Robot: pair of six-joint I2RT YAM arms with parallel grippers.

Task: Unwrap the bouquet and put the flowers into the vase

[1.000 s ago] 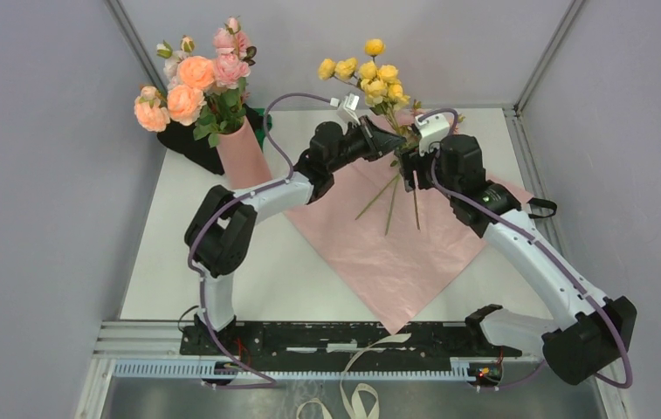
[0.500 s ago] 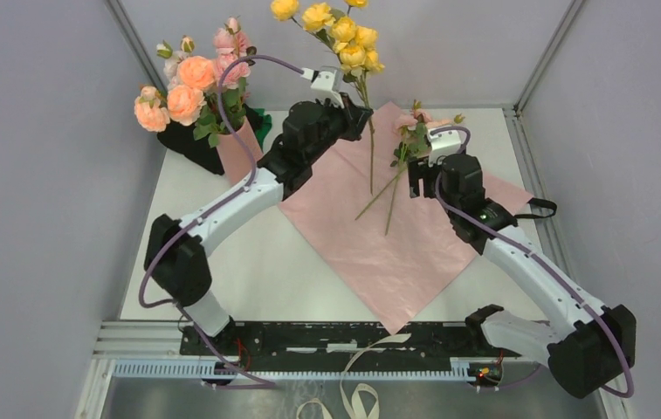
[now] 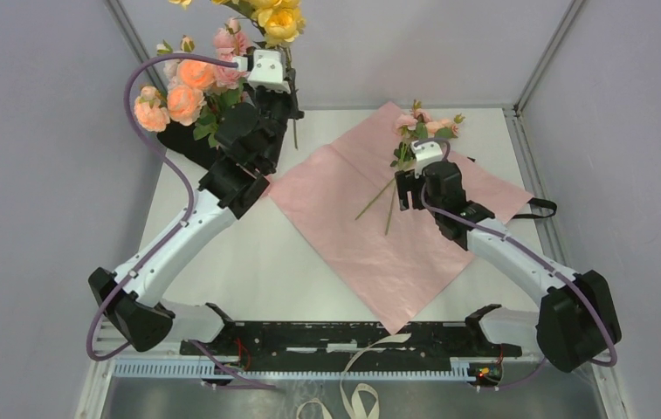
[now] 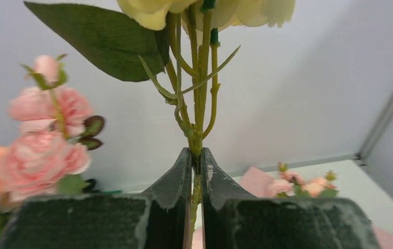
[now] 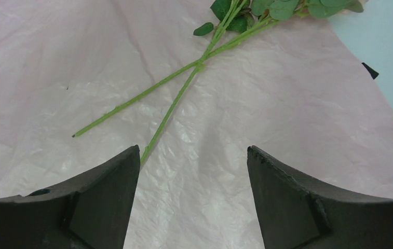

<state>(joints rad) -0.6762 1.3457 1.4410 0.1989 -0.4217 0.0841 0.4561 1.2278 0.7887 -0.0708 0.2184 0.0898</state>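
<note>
1. With the pink wrapping paper (image 3: 379, 249) lying flat and open on the surface (image 3: 248, 271), the unwrapping looks done.
2. Peach roses (image 3: 182, 96) stand at the far left, apparently in the vase, which the left arm hides.
3. The left fingers (image 4: 176, 179) pinch the stem of the yellow blooms (image 3: 278, 22), held high just beside the roses; setting it in seems the step in hand.
4. The right fingers (image 5: 106, 181) hang wide and empty over the paper, near a pale pink sprig (image 3: 427, 129) lying there.

White link shells (image 3: 178, 244), black joint housings (image 3: 575, 327), purple cables (image 3: 187, 57) looping, dark matte wedge fingers (image 5: 106, 202), white wrist-camera blocks (image 3: 267, 68).
</note>
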